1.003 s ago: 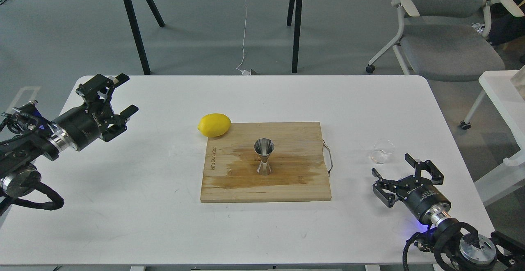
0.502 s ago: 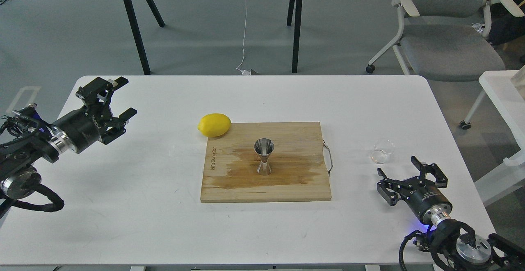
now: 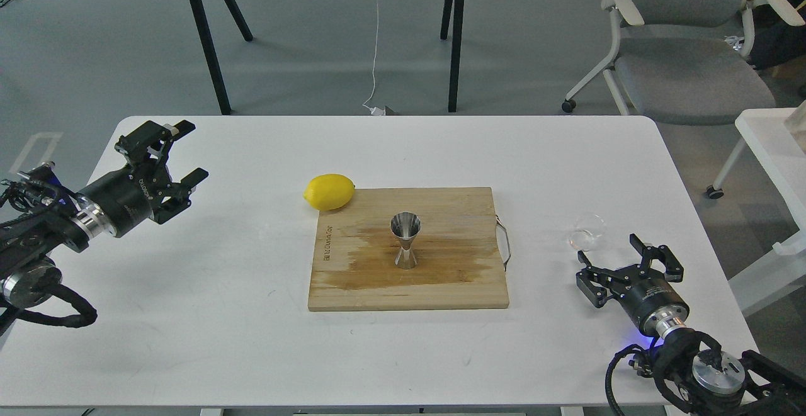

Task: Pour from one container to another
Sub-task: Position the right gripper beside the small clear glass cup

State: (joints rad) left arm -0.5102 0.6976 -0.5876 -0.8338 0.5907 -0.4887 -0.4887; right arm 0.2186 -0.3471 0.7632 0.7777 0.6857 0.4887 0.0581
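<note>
Legible markings are few. The wooden cutting board (image 3: 441,277) bears a short line of dark lettering along its left edge, running sideways to the view; the characters are too small to read. The left gripper (image 3: 177,151) carries pale lettering on its black cylindrical body; the word appears rotated and cannot be read with confidence. The right gripper (image 3: 623,262) carries a similar pale line of lettering on its black cylindrical body; this is likewise too small to read. No numbers, signs or labels can be made out on any other item in the head view.
</note>
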